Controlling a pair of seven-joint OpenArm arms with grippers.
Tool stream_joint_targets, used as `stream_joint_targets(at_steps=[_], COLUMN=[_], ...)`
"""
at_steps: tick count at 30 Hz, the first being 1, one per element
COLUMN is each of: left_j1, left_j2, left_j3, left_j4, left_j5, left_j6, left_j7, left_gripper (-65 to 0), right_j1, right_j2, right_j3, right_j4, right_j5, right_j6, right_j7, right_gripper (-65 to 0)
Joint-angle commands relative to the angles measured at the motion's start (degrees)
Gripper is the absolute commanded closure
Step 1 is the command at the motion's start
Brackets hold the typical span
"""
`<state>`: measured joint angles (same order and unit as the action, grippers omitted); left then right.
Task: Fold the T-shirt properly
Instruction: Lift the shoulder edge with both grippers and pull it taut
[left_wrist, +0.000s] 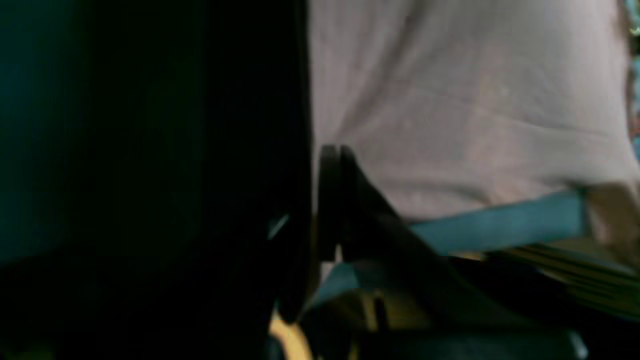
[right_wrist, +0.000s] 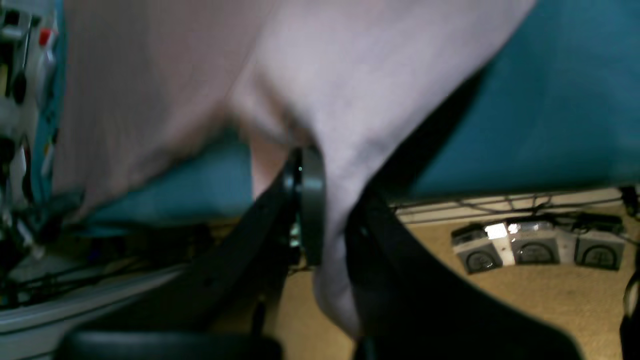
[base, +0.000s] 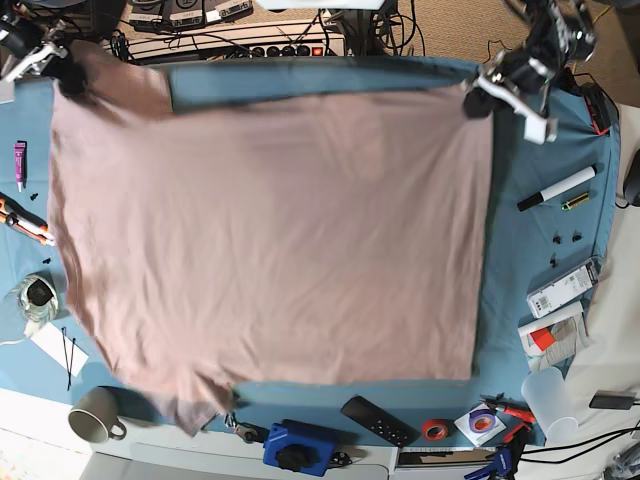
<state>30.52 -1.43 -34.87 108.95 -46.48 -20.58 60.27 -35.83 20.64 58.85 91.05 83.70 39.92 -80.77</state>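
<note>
The dusty pink T-shirt (base: 270, 230) is held up by its far corners, spread out over most of the teal table cloth (base: 545, 150), one sleeve hanging at the near left edge. My right gripper (base: 62, 68) is at the shirt's far left corner. In the right wrist view it (right_wrist: 327, 210) is shut on a fold of the shirt (right_wrist: 325, 75). My left gripper (base: 478, 97) is at the far right corner. In the dark, blurred left wrist view its fingers (left_wrist: 330, 200) stand closed at the edge of the shirt (left_wrist: 450, 110).
A marker (base: 557, 188) and small items lie on the right strip of cloth. A mug (base: 92, 415), a blue device (base: 300, 447), a black remote (base: 377, 420), a red tape roll (base: 433, 430) and a plastic cup (base: 548, 392) line the near edge. Foot pedals (right_wrist: 535, 245) sit on the floor.
</note>
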Motion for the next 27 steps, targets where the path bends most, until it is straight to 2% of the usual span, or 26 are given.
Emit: stream_joint_targets(at_steps=[1, 10, 16, 20, 23, 27], left_j1=[1.1, 8.5, 12.2, 13.0, 13.5, 12.9], left_j2=[-0.3, -0.3, -0.4, -0.3, -0.3, -0.3], left_j3=[-0.6, -3.1, -5.2, -5.2, -5.2, -5.2], left_j4=[2.1, 9.1, 14.4, 14.4, 14.4, 14.4], left_j5=[-0.7, -1.8, -1.8, -1.7, -1.6, -1.7], left_j6=[0.1, 0.1, 0.1, 0.2, 0.1, 0.2], left_j7=[-0.3, 0.4, 0.2, 2.3, 2.2, -1.0], left_gripper=[0.0, 0.0, 0.0, 0.0, 0.0, 0.0], right_j1=[-0.9, -6.3, -6.4, -6.4, -6.2, -4.8], right_j2=[1.1, 1.0, 0.8, 0.8, 0.8, 1.2], right_j3=[1.2, 2.2, 5.4, 6.5, 6.5, 6.5], right_j4=[0.8, 0.8, 0.9, 0.9, 0.9, 0.9], right_j5=[1.3, 1.3, 1.3, 1.3, 1.3, 1.3], right_j6=[0.1, 0.1, 0.1, 0.1, 0.1, 0.1], right_j7=[0.8, 0.8, 0.8, 0.8, 0.8, 0.8], right_gripper=[0.0, 0.0, 0.0, 0.0, 0.0, 0.0])
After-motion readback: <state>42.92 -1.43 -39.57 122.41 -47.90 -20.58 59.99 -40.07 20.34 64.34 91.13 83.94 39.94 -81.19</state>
